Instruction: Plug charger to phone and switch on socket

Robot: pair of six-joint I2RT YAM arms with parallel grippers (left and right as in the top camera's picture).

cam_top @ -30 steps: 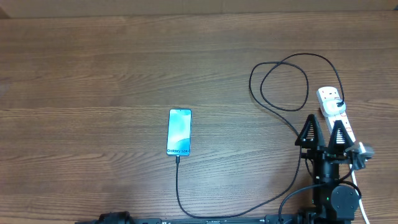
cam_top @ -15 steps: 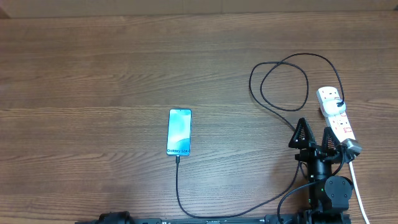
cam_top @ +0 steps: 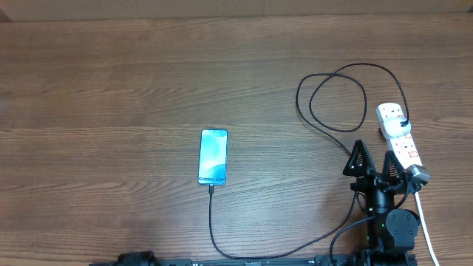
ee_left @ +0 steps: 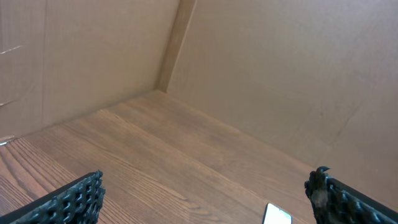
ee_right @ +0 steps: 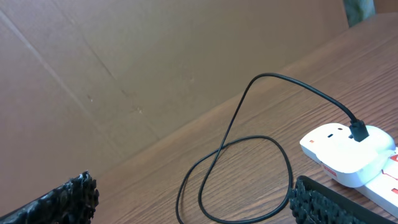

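The phone lies screen up and lit near the table's middle; its corner shows in the left wrist view. The charger, a thin black cable, meets the phone's near end. From there it runs along the front edge, loops at the right and ends in a black plug in the socket. The socket is a white power strip. My right gripper is open just left of the socket, touching nothing. My left gripper is open over bare wood, nothing between its fingers.
Cardboard walls close off the table's far side and left corner. The socket's white cord runs toward the front edge beside the right arm's base. The left arm's base sits at the front edge.
The right gripper has shifted a little left and toward the front edge, away from the socket. Phone, charger and socket have not moved.
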